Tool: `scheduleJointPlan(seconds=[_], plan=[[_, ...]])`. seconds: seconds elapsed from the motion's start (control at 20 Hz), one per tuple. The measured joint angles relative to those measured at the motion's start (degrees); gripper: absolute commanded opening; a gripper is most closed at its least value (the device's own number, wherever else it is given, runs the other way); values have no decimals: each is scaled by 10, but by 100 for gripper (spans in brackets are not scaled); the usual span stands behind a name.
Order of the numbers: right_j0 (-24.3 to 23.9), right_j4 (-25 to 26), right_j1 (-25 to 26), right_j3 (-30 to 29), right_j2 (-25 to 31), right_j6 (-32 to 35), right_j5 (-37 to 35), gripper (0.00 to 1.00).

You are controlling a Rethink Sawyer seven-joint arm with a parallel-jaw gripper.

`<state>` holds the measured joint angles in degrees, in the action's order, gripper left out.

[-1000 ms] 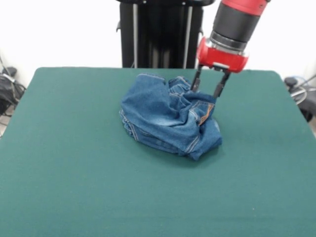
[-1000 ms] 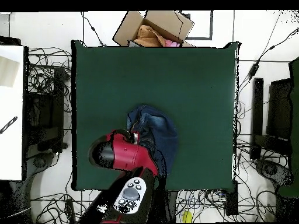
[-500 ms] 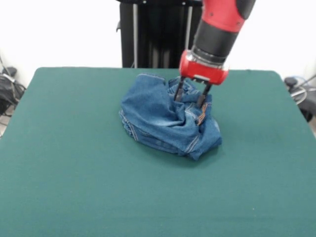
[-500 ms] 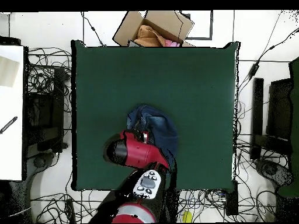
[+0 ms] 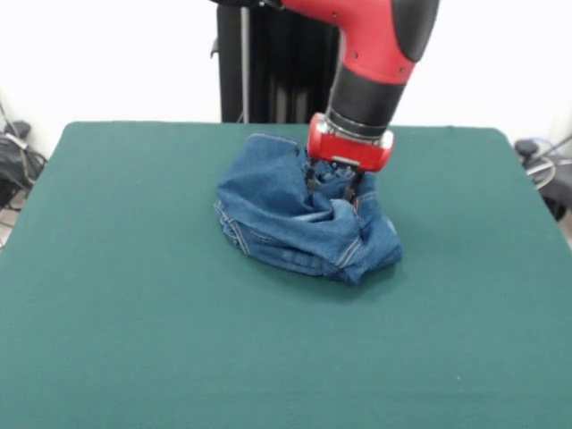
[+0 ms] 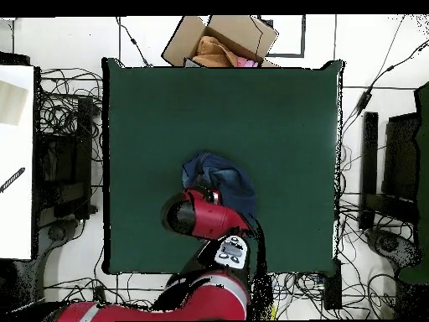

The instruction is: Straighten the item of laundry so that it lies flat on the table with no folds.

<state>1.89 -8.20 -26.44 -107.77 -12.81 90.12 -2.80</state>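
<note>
gripper (image 5: 333,185) fingers spread, sunk into the rumpled, mounded denim jeans (image 5: 299,219) on smooth green-cloth table (image 5: 134,313).

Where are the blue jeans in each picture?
Front view: the jeans lie crumpled a bit above the picture's middle, under the red end effector.
Overhead view: the jeans sit just below the middle, partly hidden by the arm.
Shared landmark: the green table.

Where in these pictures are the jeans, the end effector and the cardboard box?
jeans (image 5: 277,210): front view, on the faded denim at the heap's middle.
end effector (image 5: 333,185): front view, between the tips sunk in the denim folds.
cardboard box (image 6: 251,32): overhead view, on a flap beyond the table's edge.
</note>
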Motion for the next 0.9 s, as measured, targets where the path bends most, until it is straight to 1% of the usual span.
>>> scheduleJointPlan(seconds=[0.15, 0.35, 0.4, 0.55, 0.9], plan=[[-16, 14, 5, 0, 12, 0, 14, 100], [-20, 21, 7, 0, 17, 0, 24, 100], [-17, 27, 8, 0, 17, 0, 30, 0], [-10, 27, 9, 0, 15, 0, 36, 0], [25, 26, 20, 0, -3, 0, 59, 0]])
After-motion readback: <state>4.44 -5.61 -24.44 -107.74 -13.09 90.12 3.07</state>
